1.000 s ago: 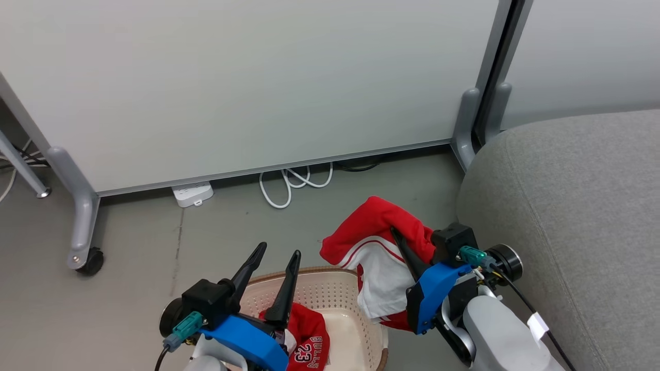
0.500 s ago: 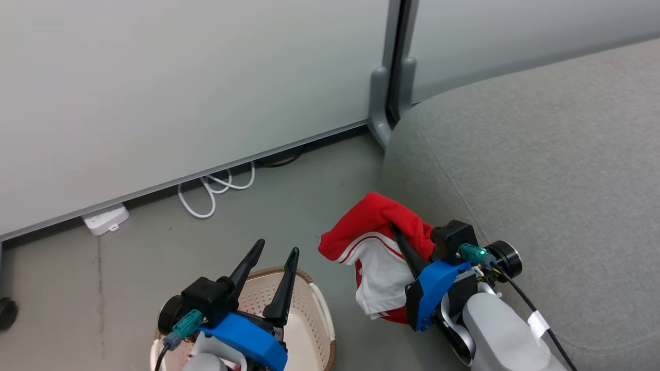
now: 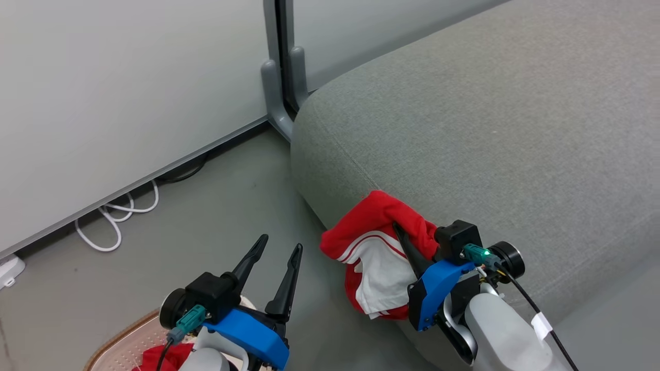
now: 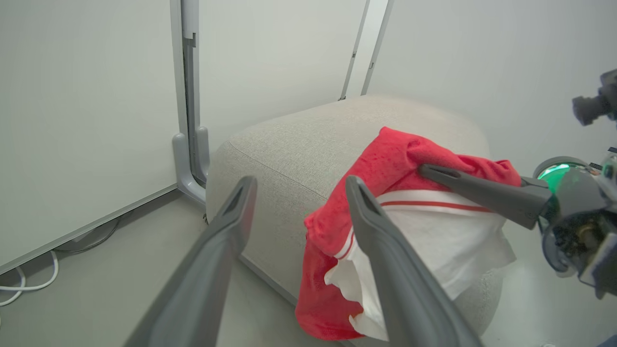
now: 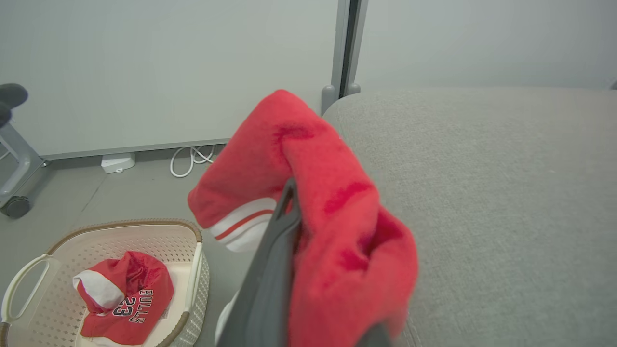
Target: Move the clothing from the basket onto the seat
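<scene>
By the seat, right end effector tight on striped red garment, left end effector wide apart.

Left gripper is seen from behind, its two grey fingers spread wide with nothing held between them. The seat is seen past them: pale grey fabric, rounded corner turned toward the camera. A red garment with a white panel and red-and-white striped trim is held up in front of the seat's side; contact with the seat cannot be told. It is clamped at the top by the right gripper, entering from the right. A grey post is set beside the seat's corner. A white cable is laid on the floor at the foot of the white wall panel.
</scene>
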Available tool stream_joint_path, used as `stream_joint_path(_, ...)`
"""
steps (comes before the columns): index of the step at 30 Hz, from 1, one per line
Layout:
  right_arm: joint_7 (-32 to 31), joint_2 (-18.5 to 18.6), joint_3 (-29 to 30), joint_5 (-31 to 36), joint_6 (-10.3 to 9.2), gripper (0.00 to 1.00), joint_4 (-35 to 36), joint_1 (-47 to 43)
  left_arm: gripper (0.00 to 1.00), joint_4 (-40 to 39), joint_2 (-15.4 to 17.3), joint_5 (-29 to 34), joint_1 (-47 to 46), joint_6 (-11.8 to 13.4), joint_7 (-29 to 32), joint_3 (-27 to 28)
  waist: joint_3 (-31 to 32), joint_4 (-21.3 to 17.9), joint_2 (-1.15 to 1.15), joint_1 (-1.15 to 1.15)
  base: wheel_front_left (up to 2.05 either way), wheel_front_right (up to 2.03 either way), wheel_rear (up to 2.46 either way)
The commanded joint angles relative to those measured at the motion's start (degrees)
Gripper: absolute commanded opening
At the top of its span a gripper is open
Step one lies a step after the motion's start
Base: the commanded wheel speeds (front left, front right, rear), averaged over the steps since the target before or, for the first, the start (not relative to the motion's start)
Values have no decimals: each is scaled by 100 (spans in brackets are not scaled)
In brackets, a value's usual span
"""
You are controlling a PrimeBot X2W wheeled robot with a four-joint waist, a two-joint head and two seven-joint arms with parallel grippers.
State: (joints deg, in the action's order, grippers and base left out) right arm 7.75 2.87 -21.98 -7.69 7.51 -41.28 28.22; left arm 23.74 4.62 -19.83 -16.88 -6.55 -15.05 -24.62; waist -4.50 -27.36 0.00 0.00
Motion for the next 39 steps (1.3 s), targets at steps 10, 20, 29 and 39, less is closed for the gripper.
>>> stream_joint_path(10, 23, 3, 38, 41, -4, 0, 8, -118, 100, 43, -40, 76, 33, -54, -19, -1, 54, -297, 0, 0, 0, 0, 0)
stream_joint_path(20, -230, 25, 167, 63, -4, 0, -17, 394, 100, 32, 8, 161, -146, -64, -19, -45, -238, -98, 0, 0, 0, 0, 0)
stream_joint_path(29, -649, 1050, 756, -245, -5, 0, -115, 2246, 100, -155, 189, 327, -747, -83, 45, -305, -1246, 457, 0, 0, 0, 0, 0)
stream_joint_path(39, -663, 2443, 2307, -228, -4, 0, -249, 3574, 100, -749, 486, 429, -1602, -95, 205, -773, -2646, 1241, 0, 0, 0, 0, 0)
